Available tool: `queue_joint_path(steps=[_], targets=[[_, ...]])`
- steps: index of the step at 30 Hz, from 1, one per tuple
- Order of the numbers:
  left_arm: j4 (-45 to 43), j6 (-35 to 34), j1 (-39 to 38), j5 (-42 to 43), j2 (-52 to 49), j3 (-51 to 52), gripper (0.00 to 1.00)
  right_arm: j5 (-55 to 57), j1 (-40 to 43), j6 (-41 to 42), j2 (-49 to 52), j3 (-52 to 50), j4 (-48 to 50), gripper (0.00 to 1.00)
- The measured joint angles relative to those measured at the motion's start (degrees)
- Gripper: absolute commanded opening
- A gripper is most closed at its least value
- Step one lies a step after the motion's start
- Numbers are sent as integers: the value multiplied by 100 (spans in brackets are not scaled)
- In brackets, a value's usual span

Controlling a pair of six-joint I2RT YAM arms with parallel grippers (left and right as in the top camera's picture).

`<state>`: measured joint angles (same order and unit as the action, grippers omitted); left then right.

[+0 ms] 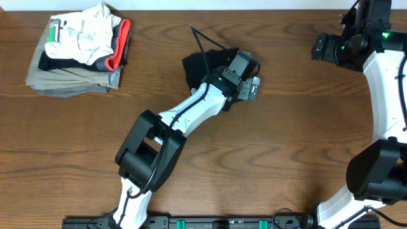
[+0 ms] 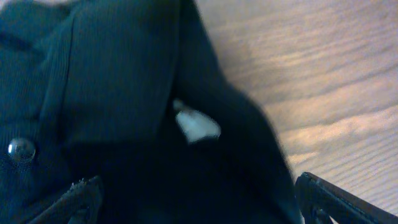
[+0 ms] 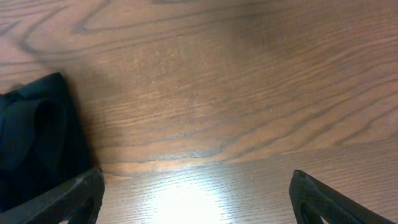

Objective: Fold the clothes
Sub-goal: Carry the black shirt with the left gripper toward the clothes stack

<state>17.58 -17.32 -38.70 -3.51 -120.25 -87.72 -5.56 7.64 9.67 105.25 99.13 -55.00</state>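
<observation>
The clothes (image 1: 193, 67) are one black top lying bunched in a small heap at the table's middle, largely hidden under my left arm. My left gripper (image 1: 250, 84) hangs over the heap's right side. In the left wrist view the black fabric (image 2: 118, 93) fills most of the frame, with a dark button (image 2: 22, 149) and a small white mark (image 2: 196, 124). The left gripper (image 2: 199, 210) is open, its fingers spread on either side of the cloth below. My right gripper (image 1: 320, 48) is far right at the back, open (image 3: 198, 202) over bare wood, with the black top (image 3: 34, 143) off to its left.
A stack of folded garments (image 1: 79, 51), khaki, white and red-trimmed, sits at the back left corner. The wooden table (image 1: 286, 140) extends around the black top. A thin black cable (image 1: 200, 44) runs from the left wrist over the top.
</observation>
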Motion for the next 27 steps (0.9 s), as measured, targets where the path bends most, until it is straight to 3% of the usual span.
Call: queue_joint_path(steps=[9,21,27], targets=[[903,577,348,-57,0,-17,100,0,0,0,0,-2,-4,93],[1368,1003,1803,-101,0,-17,100,0,0,-2,0,-22,-4,93],[1408,1593,2009,-142,2,-17,100,0,0,-2,0,-22,-2,93]])
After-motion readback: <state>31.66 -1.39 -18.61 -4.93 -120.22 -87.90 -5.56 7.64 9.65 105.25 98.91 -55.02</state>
